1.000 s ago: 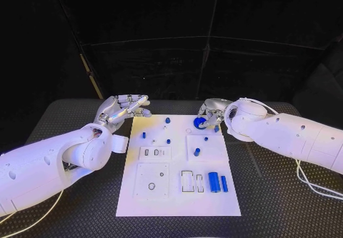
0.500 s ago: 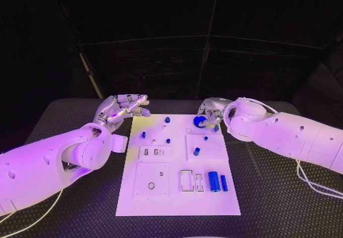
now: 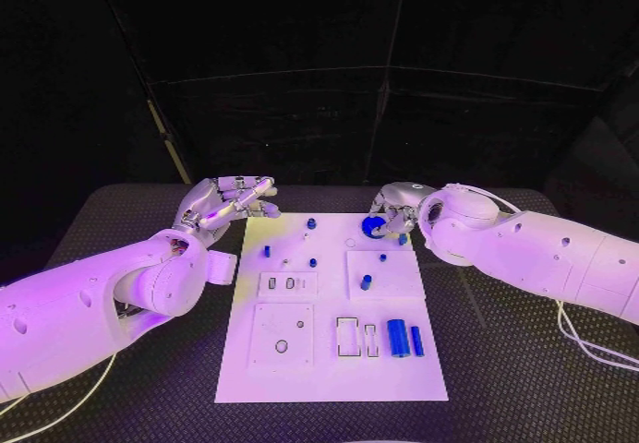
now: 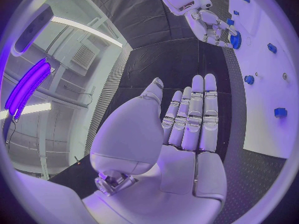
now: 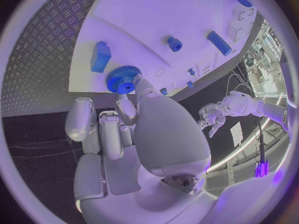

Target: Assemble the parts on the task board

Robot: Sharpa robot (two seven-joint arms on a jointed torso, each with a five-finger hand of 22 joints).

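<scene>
a blue gear (image 5: 123, 79) is seen in the right wrist view pinched by the right hand (image 5: 118, 134) at the far right corner of the task board (image 3: 333, 369); its toothed rim is less clear in the head view. the gear is tilted on edge. the left hand (image 3: 229, 205) is held open, fingers straight, beside the board's far left corner.

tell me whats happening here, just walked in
A two-armed robot is assembling small blue parts on a white task board lying on a black table. Its right hand is at the board's far right corner, fingers on a blue gear there. Its left hand hovers off the board's far left corner, fingers straight and holding nothing. Two blue cylinders lie near the board's near edge, and several smaller blue pieces stand farther up.
</scene>
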